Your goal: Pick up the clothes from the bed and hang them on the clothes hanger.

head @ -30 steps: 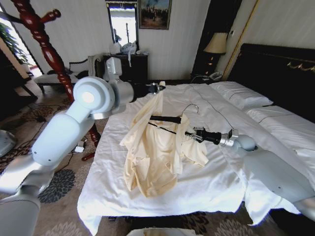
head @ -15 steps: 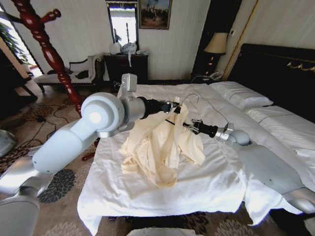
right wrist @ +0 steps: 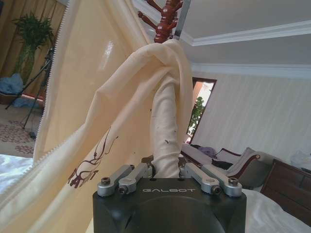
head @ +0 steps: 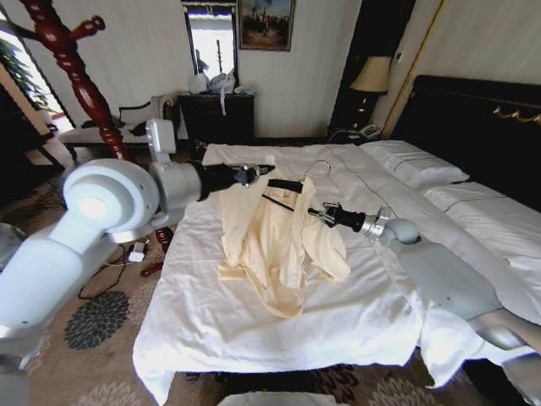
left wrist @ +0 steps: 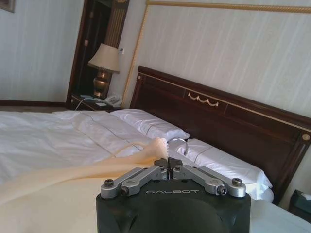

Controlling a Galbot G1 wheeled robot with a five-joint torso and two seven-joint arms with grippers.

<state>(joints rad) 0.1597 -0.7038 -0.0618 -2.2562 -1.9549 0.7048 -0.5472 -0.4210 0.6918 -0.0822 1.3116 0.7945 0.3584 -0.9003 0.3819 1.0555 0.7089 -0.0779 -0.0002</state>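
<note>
Cream-yellow silky clothes (head: 275,241) hang lifted between my two claws above the white bed (head: 254,330), the lower folds trailing on the duvet. My left claw (head: 262,172) is clamped on one shoulder of the garment; in the left wrist view its fingers (left wrist: 160,171) meet on a pinch of fabric. My right claw (head: 317,213) is clamped on the other side; in the right wrist view a twisted fold rises from between its fingers (right wrist: 146,171). A black hanger (head: 287,186) with a wire hook sits in the neck. The dark-red clothes hanger (head: 80,80) stands well apart, left of the bed.
</note>
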